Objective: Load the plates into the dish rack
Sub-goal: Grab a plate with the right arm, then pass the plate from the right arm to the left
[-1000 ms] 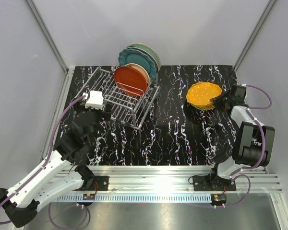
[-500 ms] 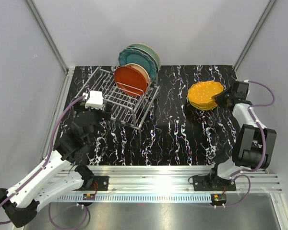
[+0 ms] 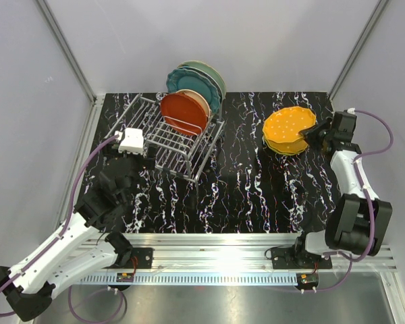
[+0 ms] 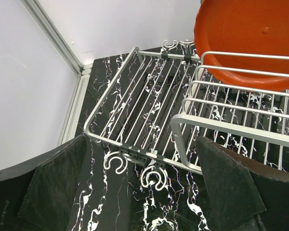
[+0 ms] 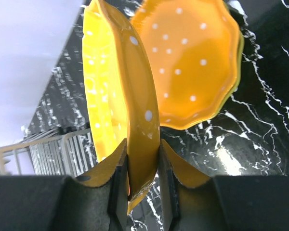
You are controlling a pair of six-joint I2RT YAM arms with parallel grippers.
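I log, left to right: left gripper [image 4: 139, 183] spread wide and empty beside the dish rack [image 3: 169, 145], probably to steady it; four plates [image 3: 183, 111] slotted upright; right gripper [image 5: 143, 168] pinching the dotted orange-yellow plate [image 3: 289, 125] by its rim, tilted off its stack [image 3: 283, 148] for slotting.

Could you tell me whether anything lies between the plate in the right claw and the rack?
Nothing visible lies on the table between the held plate and the rack. The left claw hovers at the rack's left end.

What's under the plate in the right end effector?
Below the held plate: another dotted orange plate on the table, a lime-green rim beneath it. Anything lower is covered.
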